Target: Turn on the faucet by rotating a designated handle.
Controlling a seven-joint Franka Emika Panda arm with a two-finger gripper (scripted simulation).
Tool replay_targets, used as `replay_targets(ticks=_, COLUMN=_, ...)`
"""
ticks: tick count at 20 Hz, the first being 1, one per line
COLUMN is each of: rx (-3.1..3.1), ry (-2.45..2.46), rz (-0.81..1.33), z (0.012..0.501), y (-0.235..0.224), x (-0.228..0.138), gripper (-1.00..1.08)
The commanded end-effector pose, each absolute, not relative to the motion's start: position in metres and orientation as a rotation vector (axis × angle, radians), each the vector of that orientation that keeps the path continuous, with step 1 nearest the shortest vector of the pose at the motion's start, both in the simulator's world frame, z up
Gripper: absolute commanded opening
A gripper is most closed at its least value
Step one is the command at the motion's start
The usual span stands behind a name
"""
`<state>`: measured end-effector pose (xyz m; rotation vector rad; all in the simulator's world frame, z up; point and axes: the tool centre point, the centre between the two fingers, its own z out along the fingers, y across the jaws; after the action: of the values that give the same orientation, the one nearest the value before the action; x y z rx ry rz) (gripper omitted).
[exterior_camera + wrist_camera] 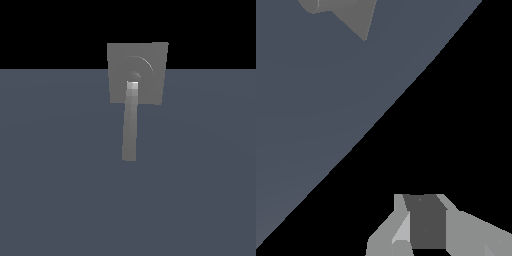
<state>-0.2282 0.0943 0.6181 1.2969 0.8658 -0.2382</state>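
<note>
Grey faucet [138, 73] and handle [130, 125] fill the exterior view; only the wrist view shows the gripper [426, 225], spread unclear.

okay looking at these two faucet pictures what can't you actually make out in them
- Exterior view: the arm is out of frame; only the faucet and its handle show.
- Wrist view: the faucet is cut off by the picture's edge.
- Wrist view: the gripper is cropped, so open or shut is unclear.

No readable markings

Nothing is showing any text, label, brand, number or sign in either view
</note>
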Motion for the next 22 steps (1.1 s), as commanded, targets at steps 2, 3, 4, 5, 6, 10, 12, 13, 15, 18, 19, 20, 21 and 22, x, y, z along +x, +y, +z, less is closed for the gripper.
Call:
replay_targets(ticks=2, rx=1.086, ry=0.891, rz=-0.366, z=0.618, y=0.122, x=-0.221, gripper=-1.00)
replay_targets(ticks=3, rx=1.027, ry=0.897, rz=-0.405, z=0.617, y=0.130, x=-0.218, gripper=-1.00)
replay_targets(ticks=4, rx=0.967, ry=0.902, rz=-0.445, z=0.615, y=0.138, x=-0.215, gripper=-1.00)
replay_targets(ticks=5, rx=0.908, ry=0.906, rz=-0.486, z=0.612, y=0.146, x=-0.212, gripper=-1.00)
replay_targets(ticks=6, rx=0.848, ry=0.910, rz=-0.527, z=0.610, y=0.154, x=-0.209, gripper=-1.00)
replay_targets(ticks=10, rx=0.610, ry=0.916, rz=-0.700, z=0.592, y=0.184, x=-0.195, gripper=-1.00)
replay_targets(ticks=12, rx=0.490, ry=0.915, rz=-0.790, z=0.580, y=0.199, x=-0.187, gripper=-1.00)
replay_targets(ticks=13, rx=0.430, ry=0.913, rz=-0.835, z=0.574, y=0.206, x=-0.183, gripper=-1.00)
replay_targets(ticks=15, rx=0.309, ry=0.907, rz=-0.928, z=0.558, y=0.218, x=-0.174, gripper=-1.00)
replay_targets(ticks=18, rx=0.127, ry=0.893, rz=-1.069, z=0.531, y=0.235, x=-0.160, gripper=-1.00)
replay_targets(ticks=19, rx=0.066, ry=0.886, rz=-1.116, z=0.521, y=0.239, x=-0.155, gripper=-1.00)
replay_targets(ticks=20, rx=0.004, ry=0.879, rz=-1.164, z=0.511, y=0.243, x=-0.150, gripper=-1.00)
replay_targets(ticks=21, rx=-0.057, ry=0.871, rz=-1.211, z=0.500, y=0.247, x=-0.145, gripper=-1.00)
replay_targets(ticks=22, rx=-0.120, ry=0.863, rz=-1.259, z=0.488, y=0.250, x=-0.140, gripper=-1.00)
